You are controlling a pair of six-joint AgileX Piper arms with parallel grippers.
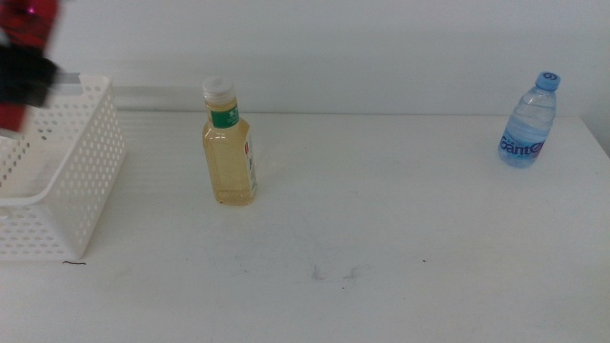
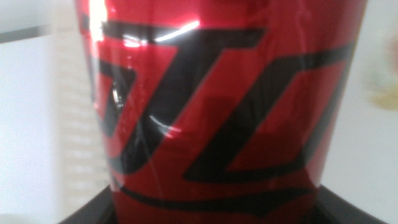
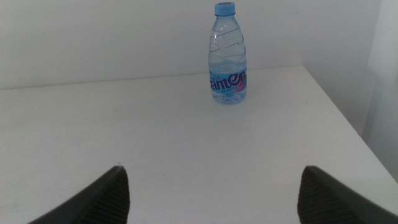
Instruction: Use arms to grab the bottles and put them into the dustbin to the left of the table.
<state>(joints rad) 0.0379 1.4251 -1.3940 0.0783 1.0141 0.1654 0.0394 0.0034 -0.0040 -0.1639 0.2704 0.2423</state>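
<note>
Red can (image 2: pixel 217 106) clamped in left tool (image 1: pixel 24 71) above dustbin (image 1: pixel 81 162) — right tool (image 3: pixel 211 199) spread apart.

Bare test bench or lab setup, plain white tabletop (image 1: pixel 381 238), blank white wall behind its far edge, no household clutter

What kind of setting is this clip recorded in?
Probably a lab or test bench, not a home: a bare white table against a plain white wall, with only staged items, a perforated white dustbin, a yellow-liquid bottle and a small water bottle.
</note>
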